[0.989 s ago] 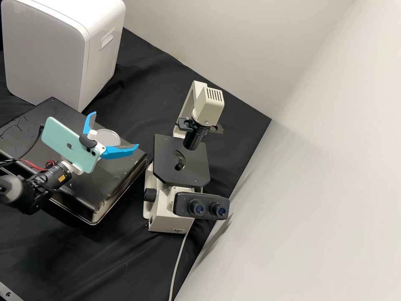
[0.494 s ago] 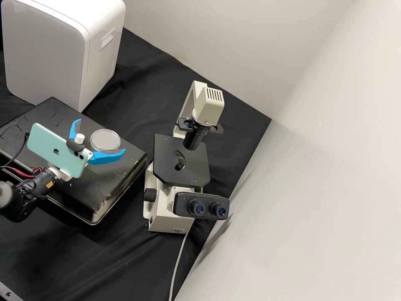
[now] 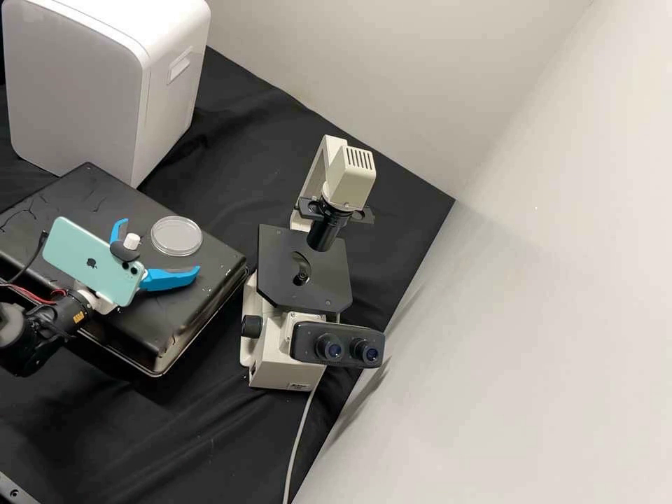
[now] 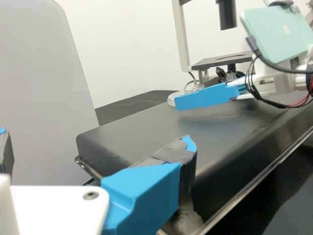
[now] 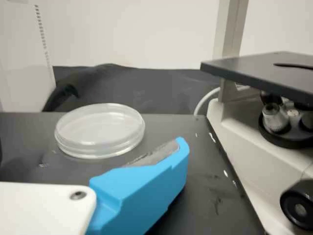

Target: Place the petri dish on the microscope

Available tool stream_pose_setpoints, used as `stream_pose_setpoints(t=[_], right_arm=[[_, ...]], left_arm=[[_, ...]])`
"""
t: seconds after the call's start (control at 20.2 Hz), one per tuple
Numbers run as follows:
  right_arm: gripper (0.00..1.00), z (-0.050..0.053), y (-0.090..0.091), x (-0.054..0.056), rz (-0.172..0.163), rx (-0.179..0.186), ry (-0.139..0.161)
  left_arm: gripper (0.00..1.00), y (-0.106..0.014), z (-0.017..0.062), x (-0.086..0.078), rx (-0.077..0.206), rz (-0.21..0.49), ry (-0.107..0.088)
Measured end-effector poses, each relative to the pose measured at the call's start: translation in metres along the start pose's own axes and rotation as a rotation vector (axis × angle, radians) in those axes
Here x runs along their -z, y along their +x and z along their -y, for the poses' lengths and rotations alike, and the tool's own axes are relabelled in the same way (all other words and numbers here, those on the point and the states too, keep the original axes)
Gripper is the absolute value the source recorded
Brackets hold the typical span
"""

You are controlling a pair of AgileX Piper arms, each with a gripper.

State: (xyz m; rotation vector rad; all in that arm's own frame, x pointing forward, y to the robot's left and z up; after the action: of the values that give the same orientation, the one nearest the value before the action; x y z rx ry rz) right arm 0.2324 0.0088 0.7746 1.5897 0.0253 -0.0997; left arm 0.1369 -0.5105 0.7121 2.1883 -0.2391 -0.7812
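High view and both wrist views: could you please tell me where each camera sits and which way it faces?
High view: fixed above the bench, looking down on the microscope, petri dish and right gripper.
Left wrist view: low beside the black case, facing across it to the microscope; left gripper in front.
Right wrist view: low over the case, facing the petri dish and microscope; its finger in front.
All three share the case and microscope.
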Motion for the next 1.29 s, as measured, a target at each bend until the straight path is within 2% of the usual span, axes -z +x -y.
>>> stream_pose_setpoints(t=[0.35, 0.74, 0.89, 1.09, 1.29], right_arm=[[1.00, -0.004, 0.012, -0.007, 0.019, -0.034, 0.002], [1.00, -0.003, 0.023, -0.008, 0.020, -0.045, 0.006], [1.00, 0.003, 0.029, -0.004, 0.005, -0.034, 0.006], [1.00, 0.012, 0.037, -0.002, -0.001, -0.011, -0.021], [1.00, 0.015, 0.042, -0.002, -0.004, -0.020, -0.019]], left_arm=[[1.00, 0.000, 0.0000, 0.000, 0.000, 0.000, 0.000], [1.00, 0.000, 0.0000, 0.000, 0.000, 0.000, 0.000], [1.00, 0.000, 0.0000, 0.000, 0.000, 0.000, -0.004], [1.00, 0.000, 0.0000, 0.000, 0.000, 0.000, -0.007], [1.00, 0.000, 0.0000, 0.000, 0.000, 0.000, -0.007]])
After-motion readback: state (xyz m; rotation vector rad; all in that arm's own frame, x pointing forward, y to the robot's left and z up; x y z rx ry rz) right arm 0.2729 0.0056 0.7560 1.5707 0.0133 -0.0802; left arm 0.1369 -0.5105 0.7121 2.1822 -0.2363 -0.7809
